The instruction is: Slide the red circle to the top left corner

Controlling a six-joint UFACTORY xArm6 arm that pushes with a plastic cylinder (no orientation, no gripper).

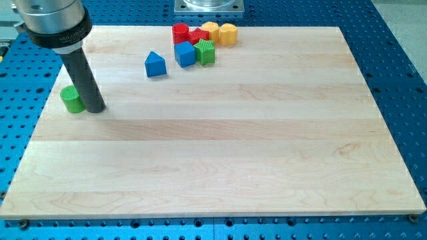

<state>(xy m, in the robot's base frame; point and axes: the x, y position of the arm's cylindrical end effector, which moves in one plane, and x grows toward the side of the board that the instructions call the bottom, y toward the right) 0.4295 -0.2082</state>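
By the bench's (200, 167) top edge: two red blocks (181, 33), two yellow (228, 33), two blue (185, 54), one green (205, 51). Near the left edge, my tip (95, 109), a plain rod with nothing to spread or pinch, touches one green cylinder (72, 99).

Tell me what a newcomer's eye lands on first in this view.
First, the dark rod at the view's left, my tip down on the wooden board right beside a green cylinder. Next, the bright cluster at the view's top: red circle, red block, two yellow blocks, blue cube, green block, and a blue block apart.
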